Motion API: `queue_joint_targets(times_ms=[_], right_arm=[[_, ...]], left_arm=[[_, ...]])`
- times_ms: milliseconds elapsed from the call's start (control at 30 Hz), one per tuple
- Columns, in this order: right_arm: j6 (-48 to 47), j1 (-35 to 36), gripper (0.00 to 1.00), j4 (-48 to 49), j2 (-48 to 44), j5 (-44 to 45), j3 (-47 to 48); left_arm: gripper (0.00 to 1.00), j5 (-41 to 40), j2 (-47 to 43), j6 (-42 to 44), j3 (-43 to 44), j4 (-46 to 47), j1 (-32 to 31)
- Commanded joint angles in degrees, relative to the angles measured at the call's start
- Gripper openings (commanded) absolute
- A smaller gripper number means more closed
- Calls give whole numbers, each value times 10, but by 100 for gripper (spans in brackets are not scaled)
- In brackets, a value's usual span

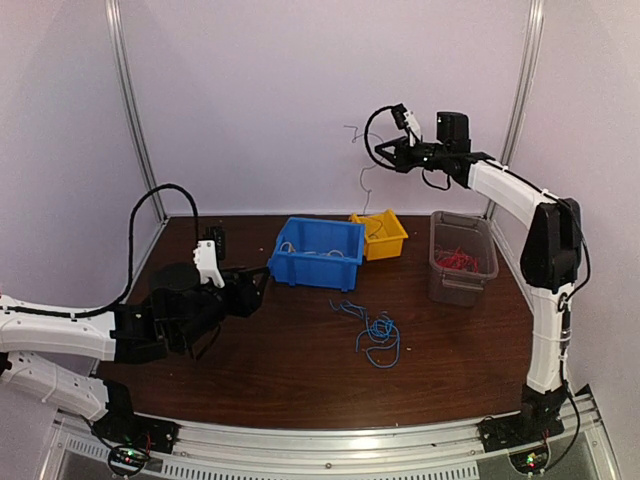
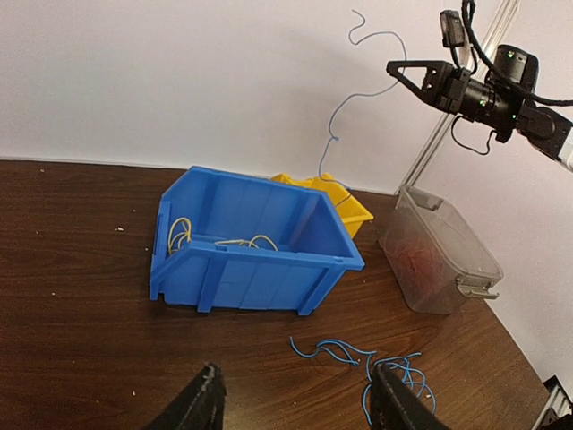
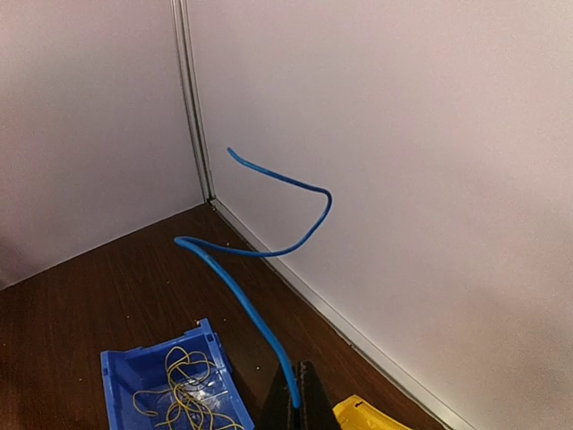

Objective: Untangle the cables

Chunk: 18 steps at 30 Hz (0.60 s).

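The left gripper (image 1: 255,285) hovers well above the dark brown wooden table (image 1: 300,390). Its two black fingers (image 2: 208,403) are wide apart and hold nothing. Just past it stands a blue plastic bin (image 1: 312,270) with thin yellow wires (image 2: 190,235) curled up inside. On the table near the middle lies a small heap of thin blue cables (image 1: 377,335), looped over one another. Behind the heap are a small yellow plastic bin (image 1: 385,240) and a see-through grey plastic box (image 1: 455,290) with red wires (image 1: 458,260) in it. High up on the right, the right gripper (image 1: 380,150) is pinched tight on one long blue wire (image 3: 243,306). One end curls up in the air, and the other hangs down toward the yellow bin.

These cables look very light and bendy, yet they keep some of their curl. They are thin and smooth, so I think a loose pinch could let one slip out. A good place to hold is a loose end poking out of the heap. A slow pull should let the loops slide free and not pull tight.
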Motion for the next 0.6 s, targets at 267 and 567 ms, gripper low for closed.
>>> queue_joint_targets(times_ms=[267,567], right_arm=[[-58,-3,0,-64,45,93,-48],[-41,-6,0,-206,127,156,7]], left_arm=[[56,-2,7,-14,-8,13,-1],[56,4,20,-9,-3,15,-2]])
